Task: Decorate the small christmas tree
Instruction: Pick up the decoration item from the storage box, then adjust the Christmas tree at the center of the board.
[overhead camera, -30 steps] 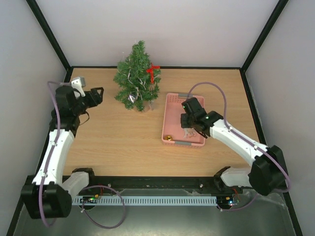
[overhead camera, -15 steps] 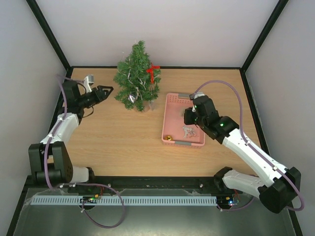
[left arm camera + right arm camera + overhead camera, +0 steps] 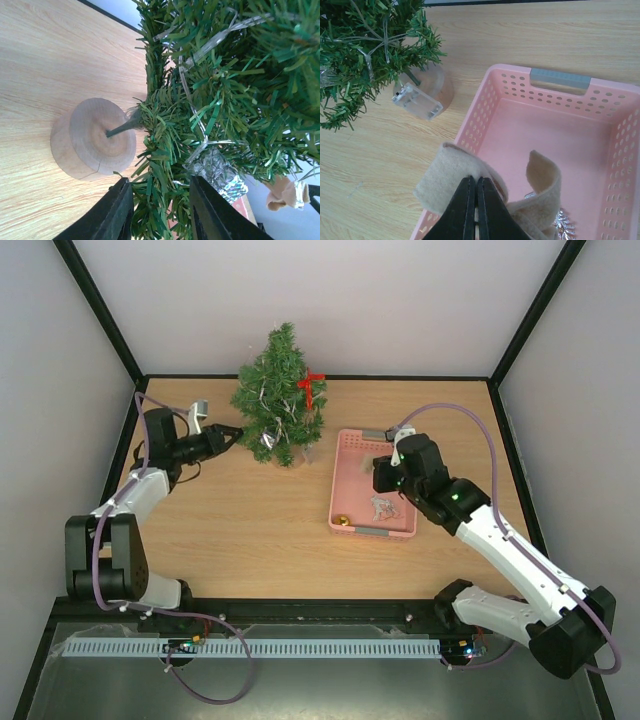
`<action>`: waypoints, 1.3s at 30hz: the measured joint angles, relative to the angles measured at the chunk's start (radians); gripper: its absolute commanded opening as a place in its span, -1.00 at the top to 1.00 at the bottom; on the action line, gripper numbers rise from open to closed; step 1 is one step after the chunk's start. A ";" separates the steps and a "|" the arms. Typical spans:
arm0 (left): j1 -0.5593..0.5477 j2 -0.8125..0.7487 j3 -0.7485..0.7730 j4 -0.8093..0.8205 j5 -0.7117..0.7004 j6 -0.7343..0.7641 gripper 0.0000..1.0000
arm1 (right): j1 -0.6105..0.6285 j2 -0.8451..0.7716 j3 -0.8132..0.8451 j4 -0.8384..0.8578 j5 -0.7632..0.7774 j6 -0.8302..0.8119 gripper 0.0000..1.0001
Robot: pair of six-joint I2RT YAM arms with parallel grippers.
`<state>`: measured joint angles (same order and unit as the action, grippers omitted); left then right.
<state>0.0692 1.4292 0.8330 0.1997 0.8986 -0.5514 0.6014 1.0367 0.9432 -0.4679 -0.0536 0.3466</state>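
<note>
The small christmas tree point(image 3: 279, 390) stands at the back of the table on a round wooden base point(image 3: 95, 137), with a light string and a red bow point(image 3: 313, 385) on it. My left gripper point(image 3: 230, 436) is at the tree's lower left side. In the left wrist view its black fingers point(image 3: 118, 212) stand apart with green lower branches point(image 3: 160, 200) between them. My right gripper point(image 3: 476, 182) is shut on a folded beige felt strip point(image 3: 437, 175) and hangs over the back left part of the pink basket point(image 3: 482, 112).
A silver ornament point(image 3: 382, 505) and a small gold ball point(image 3: 342, 521) lie in the pink basket point(image 3: 345, 445), right of the tree. A clear battery box point(image 3: 417, 102) rests by the tree base. A shiny silver box ornament point(image 3: 220, 172) hangs in the branches.
My left gripper has swung right to the tree's lower branches and its jaws have narrowed. My right gripper has risen from the basket floor with the felt strip in it.
</note>
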 measured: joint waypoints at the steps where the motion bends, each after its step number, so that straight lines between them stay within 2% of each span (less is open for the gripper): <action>1: -0.003 0.003 -0.001 -0.001 0.000 0.007 0.52 | 0.000 -0.002 0.000 0.002 -0.001 0.000 0.97; 7: -0.009 0.008 -0.008 -0.004 -0.001 0.024 0.91 | 0.000 -0.007 0.000 0.002 -0.010 0.000 0.97; 10: -0.015 0.008 -0.012 -0.006 -0.001 0.024 0.95 | 0.000 -0.014 0.000 0.002 -0.016 0.000 0.97; 20: -0.076 -0.045 -0.048 -0.010 -0.022 0.010 0.95 | 0.000 -0.045 0.009 0.003 -0.019 -0.002 0.97; 33: -0.208 -0.155 -0.141 0.000 -0.125 -0.055 0.94 | 0.000 -0.085 0.010 0.035 -0.051 -0.019 0.97; 35: -0.224 -0.158 -0.155 0.006 -0.140 -0.068 0.87 | 0.000 -0.092 0.010 0.047 -0.065 -0.021 0.97; 39: -0.241 -0.170 -0.161 0.005 -0.166 -0.095 0.53 | 0.000 -0.108 0.010 0.078 -0.100 -0.010 0.97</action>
<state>-0.1715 1.2591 0.6716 0.2047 0.7322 -0.6460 0.6014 0.9283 0.9527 -0.3897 -0.1535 0.3367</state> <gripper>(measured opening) 0.124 0.018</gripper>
